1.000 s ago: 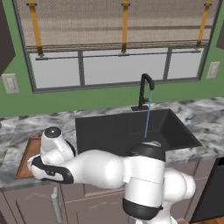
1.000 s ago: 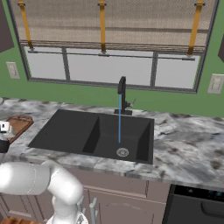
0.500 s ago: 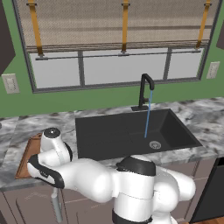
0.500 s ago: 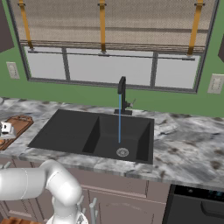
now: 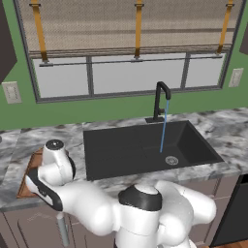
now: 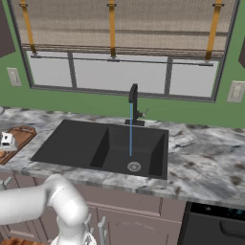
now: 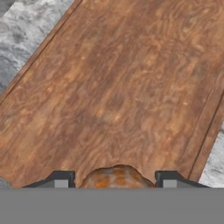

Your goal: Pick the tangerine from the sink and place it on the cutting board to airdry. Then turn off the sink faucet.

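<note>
Holding the tangerine [image 7: 115, 175] between the two dark tips of the gripper [image 7: 114, 179] — jaws pinched on the fruit, its orange top showing between them at the bottom of the hand view. Directly beyond it lies the cutting board [image 7: 122, 87], reddish-brown wood grain with a raised rim along one side; grey marbled counter [image 7: 26, 26] shows past the board's far corner. Whether the fruit touches the wood or hangs just above it cannot be told from here.

Base views: arm reaches far left, hand over the board's end [image 5: 30, 175] on the counter left of the sink [image 5: 145, 147]. Basin holds no fruit (drain ring only). Sink faucet [image 5: 160, 99] runs — a thin blue stream falls toward the drain.

Step in hand, as judged: placing, first half of the task nearly done. Next move calls for lowering until the fruit rests on the board, spreading the jaws gently so it does not roll toward the rim, lifting clear, then swinging right to the faucet's lever to shut the water
</note>
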